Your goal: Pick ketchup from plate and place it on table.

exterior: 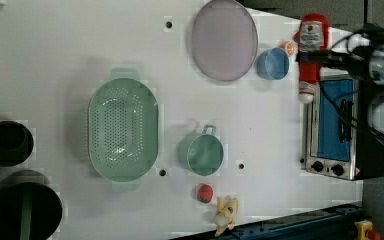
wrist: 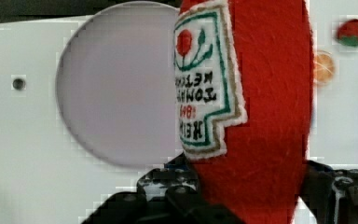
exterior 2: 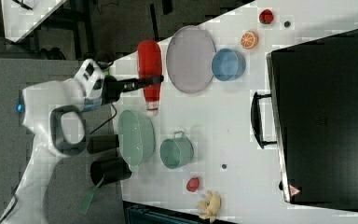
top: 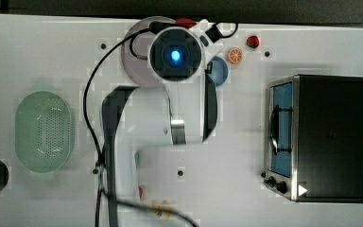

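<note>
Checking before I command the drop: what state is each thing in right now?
gripper: shut on the ketchup, raised off the table.
ketchup: held in the air, off the plate.
plate: bare, flat on the table.
blue bowl: upright beside the plate.
toaster oven: door closed.

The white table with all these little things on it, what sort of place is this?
Probably a robot lab's pretend kitchen. On the white table stand a toaster oven, a green colander and toy food, while a robot arm's pincer grips a plush ketchup.
</note>
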